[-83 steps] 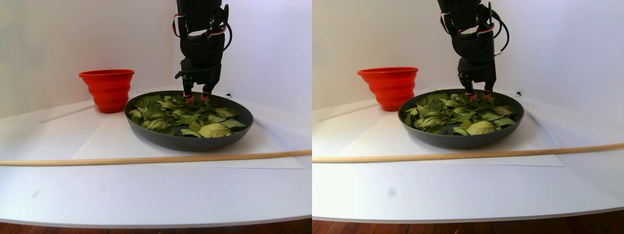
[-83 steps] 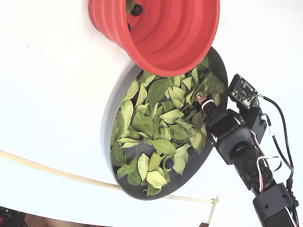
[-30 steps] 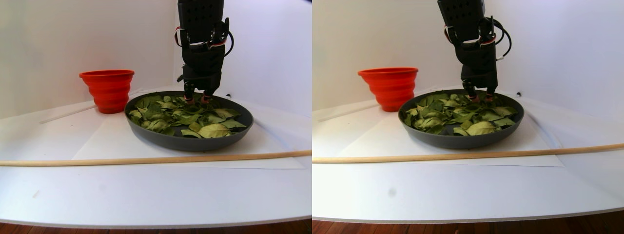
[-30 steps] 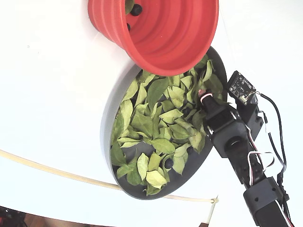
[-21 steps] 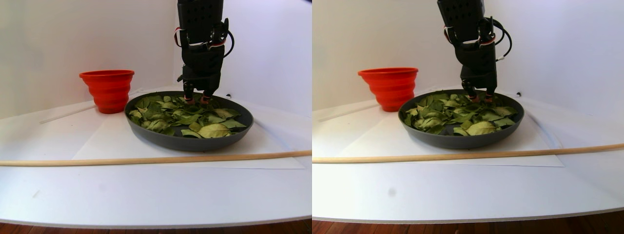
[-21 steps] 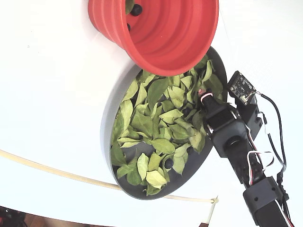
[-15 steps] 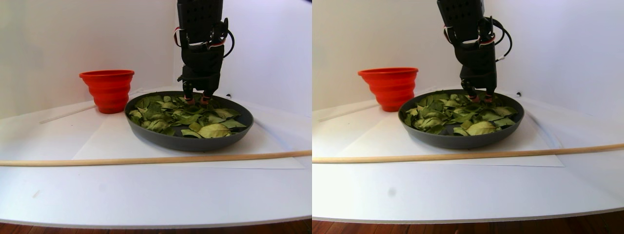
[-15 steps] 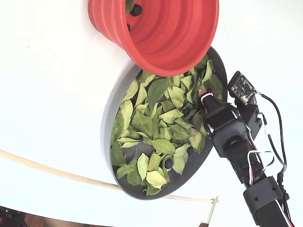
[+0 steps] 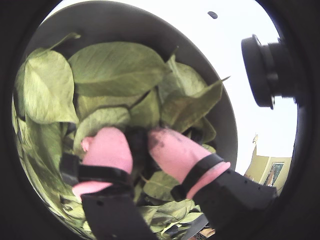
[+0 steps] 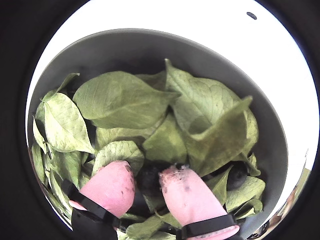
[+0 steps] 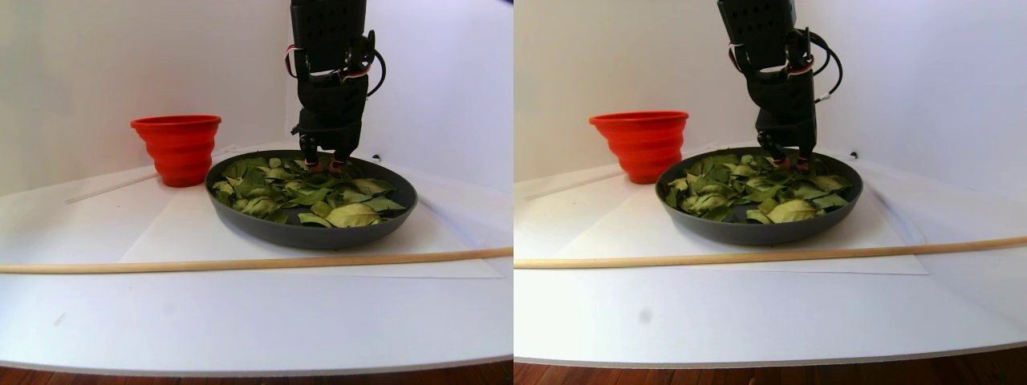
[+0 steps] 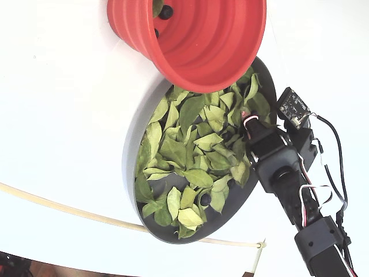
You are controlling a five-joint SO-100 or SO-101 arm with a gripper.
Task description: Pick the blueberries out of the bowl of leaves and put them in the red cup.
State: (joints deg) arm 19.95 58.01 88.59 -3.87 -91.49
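Fingers (image 10: 145,187) pinched narrowly on one blueberry (image 10: 148,176) among leaves (image 10: 125,100) at bowl (image 10: 150,47) edge. Risk: berry squashed or dropped, leaf carried along to red cup (image 12: 202,40).

Bowl (image 11: 313,228): on the worktop (image 11: 241,321), behind a rod (image 11: 241,262) that lies across it in the stereo pair view.
Red cup (image 11: 178,148): left of the bowl and slightly behind it in the stereo pair view, just beside the rim.
Leaves (image 12: 190,144): inside the bowl, overlapping one another.
Tool (image 10: 150,186): over the bowl's rear part, tips down among the leaves near the wall.
Blueberries: one (image 10: 148,176) between the tool's tips; another (image 12: 204,199) in the bowl among the leaves in the fixed view, well apart from the tool; some (image 12: 166,11) in the red cup.
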